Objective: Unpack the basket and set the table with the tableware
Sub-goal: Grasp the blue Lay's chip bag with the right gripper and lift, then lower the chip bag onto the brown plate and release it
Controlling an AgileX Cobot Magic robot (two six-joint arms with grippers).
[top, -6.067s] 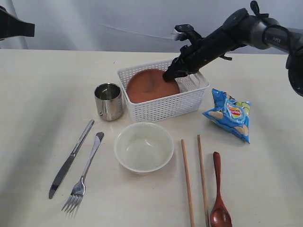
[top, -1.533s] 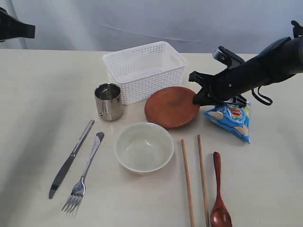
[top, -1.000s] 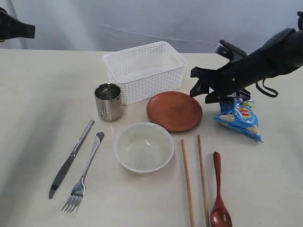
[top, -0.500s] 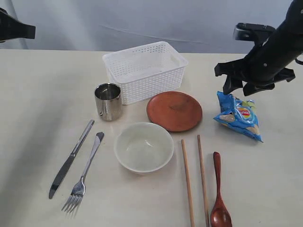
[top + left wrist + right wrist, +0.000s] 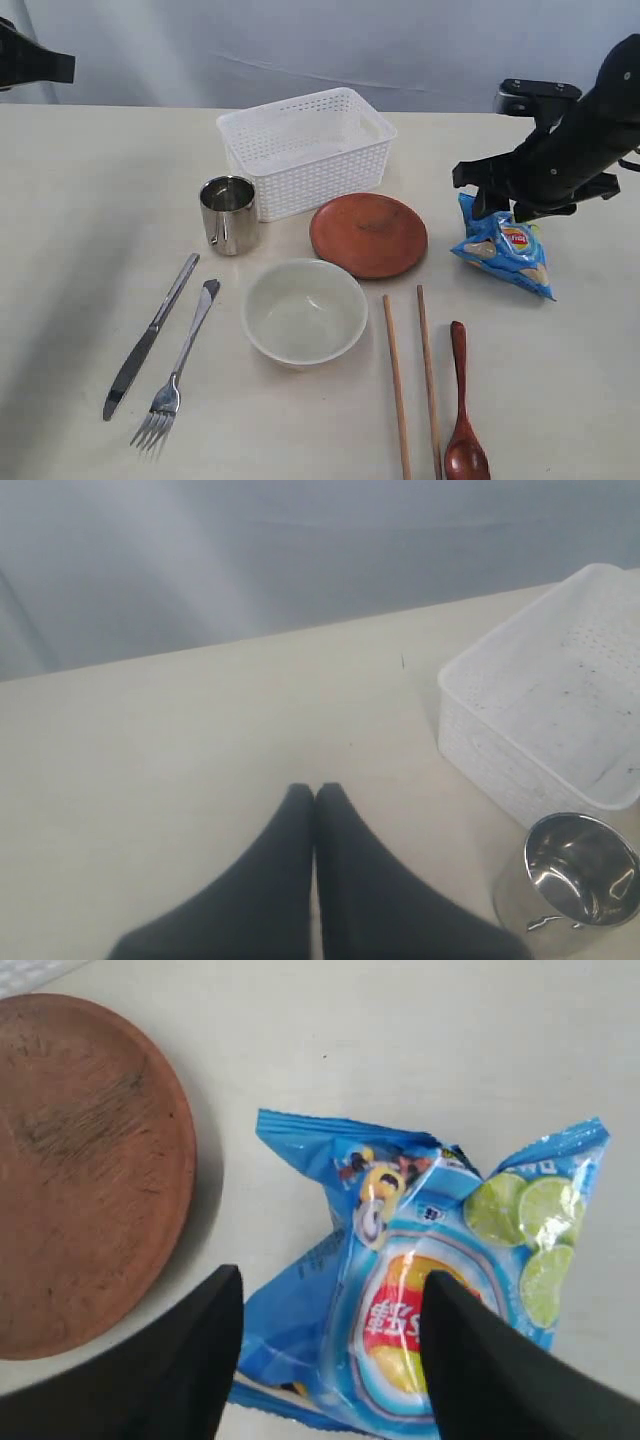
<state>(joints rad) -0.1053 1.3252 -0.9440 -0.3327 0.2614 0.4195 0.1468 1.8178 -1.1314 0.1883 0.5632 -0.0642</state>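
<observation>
Well, I think this job is almost done. The basket (image 5: 305,150) sits near the far edge of the bench (image 5: 100,200), and I see nothing inside it. All the tableware is out on the bench. The cup (image 5: 229,213) stands just beside the basket's left front corner. The plate (image 5: 368,235) lies in front of the basket, near the middle, and the bowl (image 5: 305,310) is closer to the near edge. The knife (image 5: 150,336) and fork (image 5: 182,365) lie toward the near left corner. The two chopsticks (image 5: 395,385) and the spoon (image 5: 463,410) lie by the near edge, right of the bowl. The chips bag (image 5: 503,248) lies toward the right edge. My right fingers (image 5: 190,1360) hang wide apart above that bag and hold nothing. My left fingers (image 5: 290,880) are pressed together, empty, over bare bench off toward the far left. I think only a little tidying may be left.
</observation>
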